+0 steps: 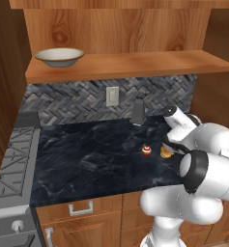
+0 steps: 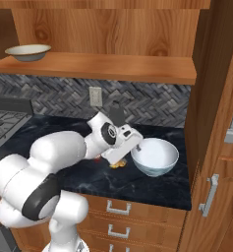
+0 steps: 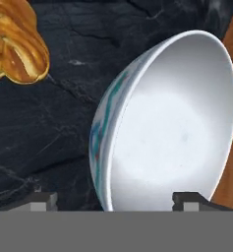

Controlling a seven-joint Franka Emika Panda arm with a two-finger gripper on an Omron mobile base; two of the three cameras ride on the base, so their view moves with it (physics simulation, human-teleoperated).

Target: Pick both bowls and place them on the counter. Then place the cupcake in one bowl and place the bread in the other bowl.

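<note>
The deeper white bowl with the blue pattern [image 2: 155, 156] sits upright on the black marble counter [image 1: 96, 154], near its right end beside the tall wooden cabinet side [image 2: 214, 108]. My gripper [image 2: 136, 146] is at the bowl's left rim; in the hand view my two fingertips [image 3: 39, 201] stand wide apart on either side of that rim, so my jaws are released and I grip nothing, though I cannot quite tell whether a finger brushes the bowl's wall. Just left of the bowl, partly under my hand, lies the bread [image 3: 14, 42], a lumpy golden-orange piece resting on the marble. The cupcake [image 1: 146, 150] stands upright on the counter just beside the bread, on the side away from the bowl. The shallow cream bowl with the tan rim [image 1: 60, 56] rests on the wooden shelf [image 1: 130, 65] above the counter, at its left end, well apart from everything else. Behind the counter runs a grey herringbone backsplash [image 1: 77, 101] with a pale wall outlet [image 1: 112, 96], and a stove [image 1: 9, 164] adjoins the counter's left end.
</note>
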